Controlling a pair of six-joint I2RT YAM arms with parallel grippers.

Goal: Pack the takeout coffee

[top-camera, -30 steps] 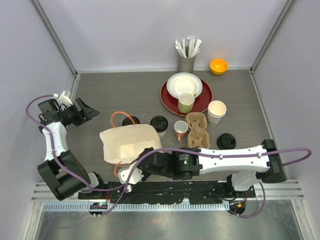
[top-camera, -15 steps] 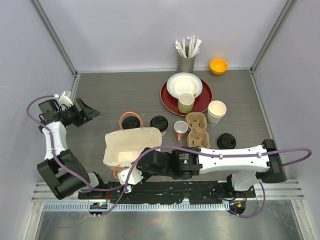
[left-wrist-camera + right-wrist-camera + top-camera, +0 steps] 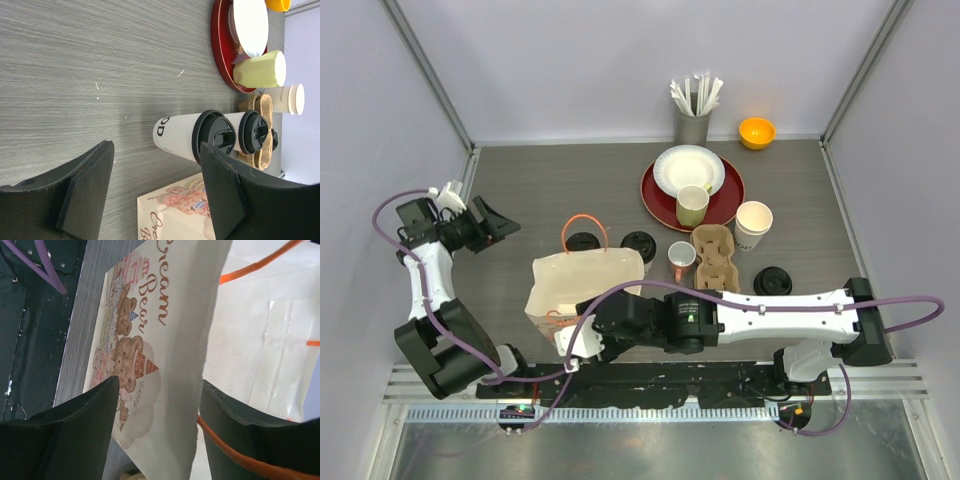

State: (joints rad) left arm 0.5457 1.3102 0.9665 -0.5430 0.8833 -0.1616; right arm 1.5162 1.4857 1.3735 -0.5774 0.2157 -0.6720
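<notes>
Two takeout coffee cups, cream-white with black lids, stand side by side behind the paper bag (image 3: pixel 582 283): one (image 3: pixel 582 241) under the bag's orange handle, the other (image 3: pixel 638 244) to its right. The left wrist view shows both, the nearer cup (image 3: pixel 182 136) and the farther one (image 3: pixel 252 132), above the bag's printed side (image 3: pixel 175 215). My left gripper (image 3: pixel 500 222) (image 3: pixel 156 147) hangs open and empty at the far left, apart from them. My right gripper (image 3: pixel 578 338) (image 3: pixel 160 382) is open astride the bag's near wall (image 3: pixel 165 340), one finger outside, one inside.
A red plate (image 3: pixel 725 205) holds a white bowl (image 3: pixel 688 168) and a pale green mug (image 3: pixel 692 205). Near it are a pink-handled mug (image 3: pixel 680 260), a cardboard cup carrier (image 3: pixel 714 260), stacked white cups (image 3: pixel 753 222), a black lid (image 3: pixel 772 282), a straw holder (image 3: pixel 692 112) and an orange bowl (image 3: pixel 757 131).
The bag straightened up a little. My right gripper opened and let go of the bag's rim. The left arm stayed still.
</notes>
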